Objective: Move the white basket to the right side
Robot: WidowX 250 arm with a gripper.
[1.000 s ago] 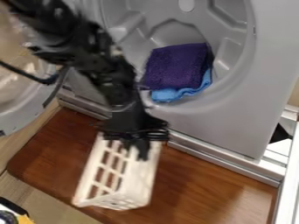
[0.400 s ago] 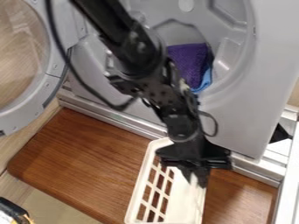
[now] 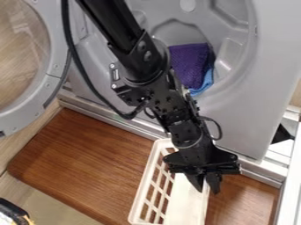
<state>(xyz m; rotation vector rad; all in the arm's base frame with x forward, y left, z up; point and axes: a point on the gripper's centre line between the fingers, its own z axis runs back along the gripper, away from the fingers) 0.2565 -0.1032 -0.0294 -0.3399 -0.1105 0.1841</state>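
One white basket (image 3: 181, 203) is resting right of middle of wooden board (image 3: 76, 158); gripper (image 3: 207, 191) is hanging over board's right half, fingers standing apart. Placing seems to be finishing; next move is needing straight lift clear.

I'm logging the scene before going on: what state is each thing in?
White basket: over the wooden board, nothing seen inside.
Gripper: open, fingers parted at the basket's edge.
Round door: swung open.
Purple cloth: folded, atop the blue cloth.
Blue cloth: mostly covered.
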